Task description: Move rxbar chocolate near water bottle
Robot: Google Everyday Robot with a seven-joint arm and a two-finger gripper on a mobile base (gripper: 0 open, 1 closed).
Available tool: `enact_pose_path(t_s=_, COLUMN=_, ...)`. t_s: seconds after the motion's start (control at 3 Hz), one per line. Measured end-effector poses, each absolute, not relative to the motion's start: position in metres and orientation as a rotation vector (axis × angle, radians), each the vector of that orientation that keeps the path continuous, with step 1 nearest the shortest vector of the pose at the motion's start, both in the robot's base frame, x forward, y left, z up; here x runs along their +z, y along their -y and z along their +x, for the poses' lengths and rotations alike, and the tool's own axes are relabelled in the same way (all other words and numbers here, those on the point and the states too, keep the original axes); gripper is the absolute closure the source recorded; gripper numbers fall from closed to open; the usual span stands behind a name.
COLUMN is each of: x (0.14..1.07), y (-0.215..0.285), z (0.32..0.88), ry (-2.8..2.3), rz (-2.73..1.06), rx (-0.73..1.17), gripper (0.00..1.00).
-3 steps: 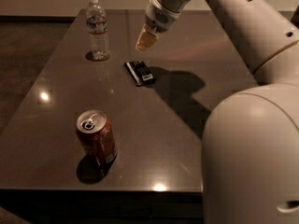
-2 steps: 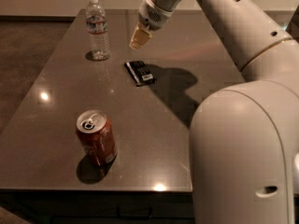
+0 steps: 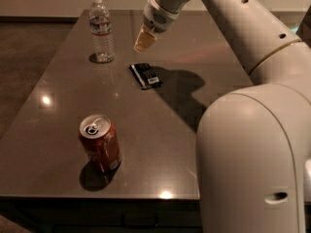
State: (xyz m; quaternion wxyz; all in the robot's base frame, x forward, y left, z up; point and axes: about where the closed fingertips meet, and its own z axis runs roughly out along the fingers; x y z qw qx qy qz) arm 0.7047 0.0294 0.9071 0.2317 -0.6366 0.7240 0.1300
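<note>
Three things sit on the dark, glossy surface (image 3: 58, 106), and the tool (image 3: 145, 40) hangs in the air above its far half, empty, holding nothing. It is just beyond the rxbar chocolate (image 3: 146, 75) and to the right of the water bottle (image 3: 102, 30). From where I stand its pale tip reads as one tan wedge pointing down and to the left, so I cannot tell whether it is wide or narrow. The rxbar chocolate lies flat near the middle of the surface, turned at a slant, with white lettering too small to read. It lies near the water bottle but apart from it, on the nearer, right-hand side. The bottle stands upright toward the far left, cap on. A reddish-brown soda can (image 3: 100, 144) stands upright well apart from both, close to the near edge, its open top facing me. The white arm (image 3: 233, 18) comes in from the upper right and throws a broad shadow just right of the bar. The robot's bulky white body (image 3: 248, 164) fills the right foreground, hiding the near right corner of the surface, and is itself cut off at the edge.
</note>
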Motion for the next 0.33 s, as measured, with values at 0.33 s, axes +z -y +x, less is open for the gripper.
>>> enact_pose_path(t_s=0.33, x=0.9046, y=-0.0318, z=0.7057, ry=-1.989, rz=-1.751, rx=0.360, gripper=0.28)
